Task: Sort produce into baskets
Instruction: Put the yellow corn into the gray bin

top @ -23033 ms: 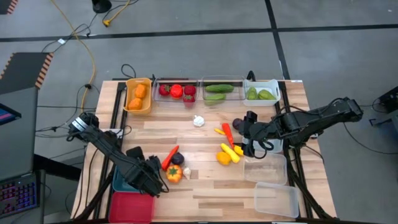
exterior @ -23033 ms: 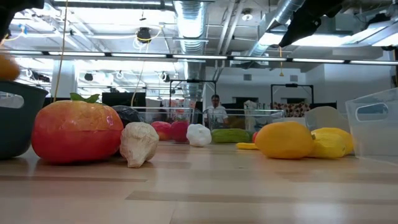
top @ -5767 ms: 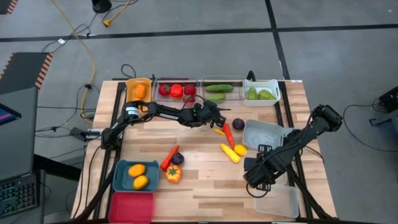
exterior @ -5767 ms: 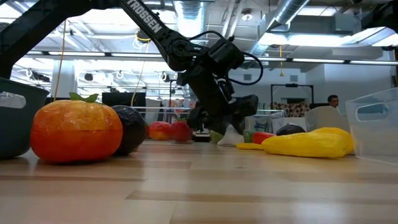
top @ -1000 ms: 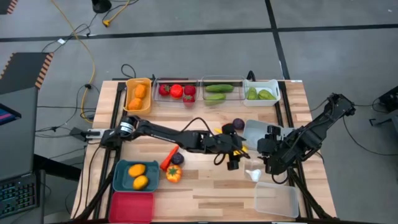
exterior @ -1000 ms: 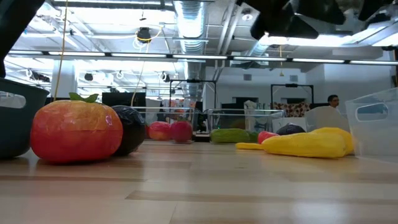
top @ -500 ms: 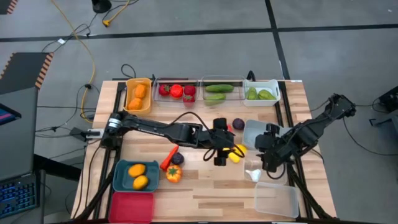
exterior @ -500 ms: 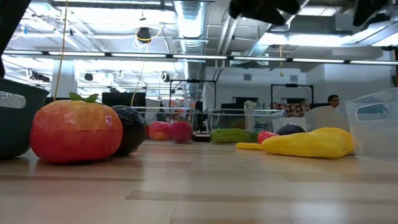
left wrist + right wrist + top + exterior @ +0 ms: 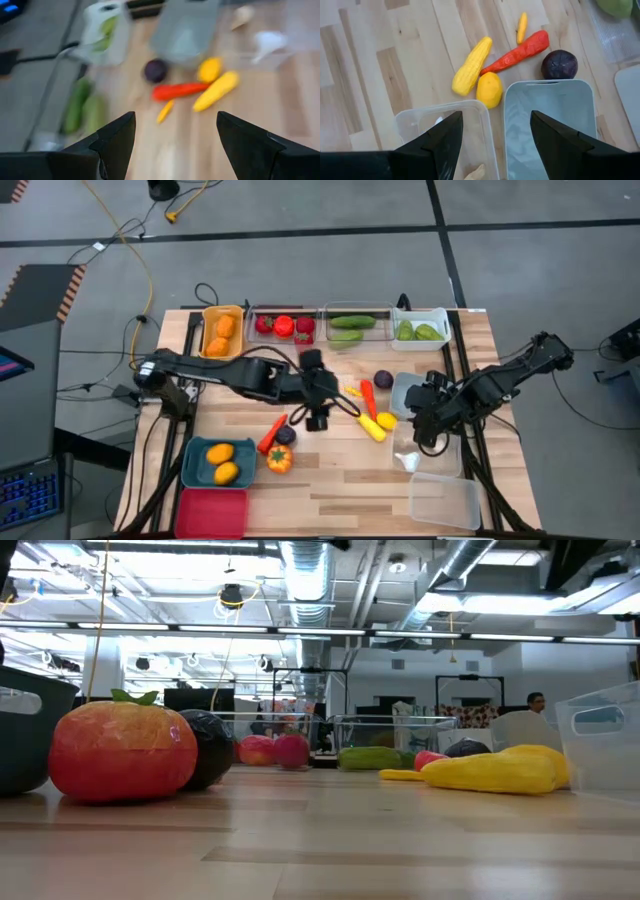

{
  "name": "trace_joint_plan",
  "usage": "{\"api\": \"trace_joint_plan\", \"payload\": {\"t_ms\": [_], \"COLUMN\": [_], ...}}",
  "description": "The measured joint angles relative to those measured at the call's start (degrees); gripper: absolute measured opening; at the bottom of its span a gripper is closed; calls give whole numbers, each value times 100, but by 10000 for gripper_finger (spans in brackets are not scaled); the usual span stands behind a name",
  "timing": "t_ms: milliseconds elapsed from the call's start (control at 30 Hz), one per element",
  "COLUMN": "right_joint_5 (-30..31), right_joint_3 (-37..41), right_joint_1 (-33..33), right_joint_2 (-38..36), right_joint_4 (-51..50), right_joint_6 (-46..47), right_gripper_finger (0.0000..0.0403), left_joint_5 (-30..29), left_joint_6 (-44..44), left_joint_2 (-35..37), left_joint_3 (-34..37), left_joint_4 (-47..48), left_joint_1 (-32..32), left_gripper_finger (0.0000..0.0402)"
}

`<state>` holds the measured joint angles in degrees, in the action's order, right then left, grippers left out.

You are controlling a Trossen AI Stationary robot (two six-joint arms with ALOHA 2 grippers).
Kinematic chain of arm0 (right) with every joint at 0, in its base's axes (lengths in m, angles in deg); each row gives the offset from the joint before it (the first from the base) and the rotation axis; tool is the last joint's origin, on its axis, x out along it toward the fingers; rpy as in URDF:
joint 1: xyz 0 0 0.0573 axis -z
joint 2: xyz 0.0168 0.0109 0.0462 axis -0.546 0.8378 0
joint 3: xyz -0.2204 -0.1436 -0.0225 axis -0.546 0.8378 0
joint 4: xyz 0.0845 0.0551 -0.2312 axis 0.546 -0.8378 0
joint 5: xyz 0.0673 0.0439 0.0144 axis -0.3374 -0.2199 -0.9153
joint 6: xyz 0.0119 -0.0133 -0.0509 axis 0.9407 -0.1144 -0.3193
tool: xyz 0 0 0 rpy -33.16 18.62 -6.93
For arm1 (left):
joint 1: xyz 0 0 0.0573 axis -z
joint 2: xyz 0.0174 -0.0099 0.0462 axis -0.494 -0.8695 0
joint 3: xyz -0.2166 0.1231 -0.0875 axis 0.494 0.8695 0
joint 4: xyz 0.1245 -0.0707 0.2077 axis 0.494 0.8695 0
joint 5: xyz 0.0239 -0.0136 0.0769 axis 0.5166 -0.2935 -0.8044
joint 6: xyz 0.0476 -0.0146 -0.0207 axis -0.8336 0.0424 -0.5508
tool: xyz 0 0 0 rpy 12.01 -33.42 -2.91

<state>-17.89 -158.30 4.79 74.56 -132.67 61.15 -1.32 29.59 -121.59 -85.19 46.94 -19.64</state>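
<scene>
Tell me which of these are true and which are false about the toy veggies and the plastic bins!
1. The teal plastic bin holds two orange toy fruits. True.
2. The red plastic bin is full of produce. False: nothing shows in it.
3. The dark purple round toy lies inside a bin. False: it sits on the wood beside the blue-grey bin.
4. The left gripper is open and holds nothing. True.
5. The yellow toy corn lies on the table. True.

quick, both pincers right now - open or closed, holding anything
Left pincer: open, empty, above the middle of the wooden table.
Right pincer: open, empty, above the clear plastic bin.
</scene>
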Motion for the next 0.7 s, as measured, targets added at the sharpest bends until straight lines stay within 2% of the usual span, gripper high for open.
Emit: {"api": "trace_joint_plan", "payload": {"t_ms": [167, 267, 500, 700], "right_joint_5": [2, -1, -79, -532], "right_joint_3": [2, 0, 0, 0], "right_joint_1": [98, 153, 271, 340], "right_joint_2": [0, 0, 2, 0], "right_joint_4": [166, 320, 543, 562], "right_joint_6": [-2, 2, 2, -17], "right_gripper_finger": [261, 261, 261, 261], "left_joint_5": [-1044, -1462, -1953, -2018], "left_joint_6": [659, 1003, 1535, 1736], "left_joint_2": [213, 237, 237, 232], "left_joint_3": [1, 3, 442, 1100], "left_joint_4": [920, 1394, 1565, 1411], "left_joint_1": [301, 513, 898, 992], "left_gripper_finger": [267, 267, 267, 267]}}
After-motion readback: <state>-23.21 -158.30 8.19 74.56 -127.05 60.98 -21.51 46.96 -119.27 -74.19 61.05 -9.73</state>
